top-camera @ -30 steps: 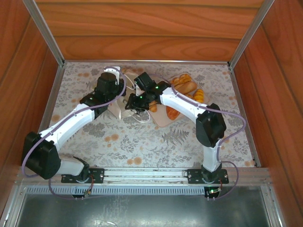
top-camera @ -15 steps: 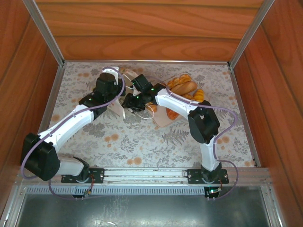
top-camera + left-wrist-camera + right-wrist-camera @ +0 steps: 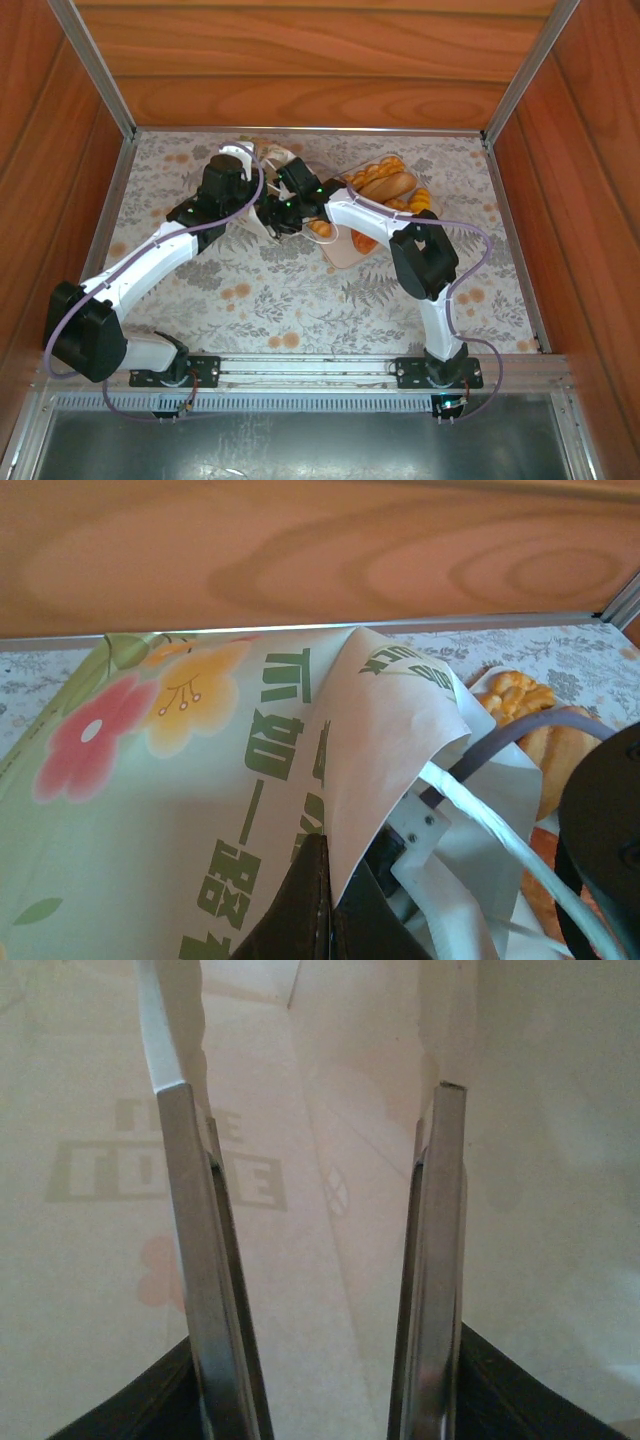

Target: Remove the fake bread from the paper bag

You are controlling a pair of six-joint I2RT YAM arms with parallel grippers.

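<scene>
Pastries, small glossy toy ones in golden-orange and brown (image 3: 388, 186), lie heaped on a beige square tray (image 3: 343, 254) toward the back right of the flower-patterned table (image 3: 300, 300). Just left of the tray is the white paper carrier bag (image 3: 230, 810), printed with a red and a yellow flower and green lettering. It is near the back wooden wall (image 3: 320, 100).

The left gripper (image 3: 322, 905) is clenched, its dark fingertips pressed together on a folded flap of the bag's rim. A thin white cord handle (image 3: 490, 825) runs just right of that pinch. In the left wrist view, past the bag's edge, a ridged orange pastry and a smoother bun lie beside the bag.

The right arm bends across from the right, passing over the tray, and its wrist points into the bag's mouth. The right gripper (image 3: 315, 1250) is released inside the bag. Its two metal fingers (image 3: 195, 1260) stand apart with nothing between them, and pale paper walls lie all around. The bag's lettering shows through one wall in reverse. From this angle I cannot tell whether any bread lies deeper in the bag.
</scene>
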